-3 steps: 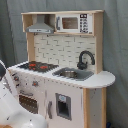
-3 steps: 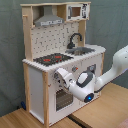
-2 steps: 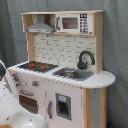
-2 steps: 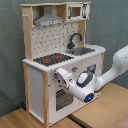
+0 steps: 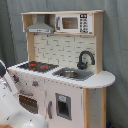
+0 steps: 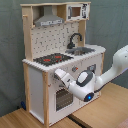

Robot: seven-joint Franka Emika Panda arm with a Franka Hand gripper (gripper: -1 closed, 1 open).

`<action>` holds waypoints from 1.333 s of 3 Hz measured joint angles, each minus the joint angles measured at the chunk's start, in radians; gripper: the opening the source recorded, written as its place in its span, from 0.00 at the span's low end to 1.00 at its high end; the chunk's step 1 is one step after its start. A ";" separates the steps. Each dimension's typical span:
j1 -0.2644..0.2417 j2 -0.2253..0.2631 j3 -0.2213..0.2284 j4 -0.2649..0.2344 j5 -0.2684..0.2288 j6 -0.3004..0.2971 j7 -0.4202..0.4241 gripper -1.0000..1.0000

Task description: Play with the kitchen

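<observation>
At scene centre: the kitchen [image 5: 60, 70] is seen standing upright in both exterior views, on a light wooden tabletop [image 6: 20, 120] in the second exterior view, against a grey-green curtain backdrop [image 6: 110, 25].
Body: light-wood side panels and white front panels are noted.
Counter: a black stovetop [image 6: 52, 59] with red rings is seen beside a sink [image 6: 82, 50]; the stovetop lies toward the second exterior view's left, the sink toward the second exterior view's right.
Faucet: a black curved faucet [image 5: 85, 59] is set at the back of the sink, upright.
Backsplash: a white tile-pattern panel [image 5: 62, 49] is seen behind the counter.
Upper shelf: a grey hood [image 5: 41, 26] hangs above the stovetop; a microwave [image 5: 74, 23] is set beside it, above the sink side.
Front: knobs [image 5: 35, 83] are seen under the stovetop, with the oven door [image 6: 64, 97] below them, shut.
Lower door: a second white door with a dark panel [image 5: 63, 106] is seen under the sink in the first exterior view.
Arm: the white arm [image 6: 112, 67] enters from the second exterior view's right and bends toward the kitchen front.
Gripper: the gripper [image 6: 56, 73] is held at the front panel, at knob height, just below the stovetop edge.
Fingers: they look closed, not spread; contact with the panel cannot be told.
First exterior view: white parts of the arm are seen at the lower left.
</observation>
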 joint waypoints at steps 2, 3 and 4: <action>0.001 -0.006 0.001 0.000 -0.011 -0.011 -0.222 0.00; 0.001 -0.014 0.001 0.000 -0.025 -0.020 -0.336 0.00; 0.002 -0.022 0.001 -0.002 -0.043 -0.031 -0.449 0.00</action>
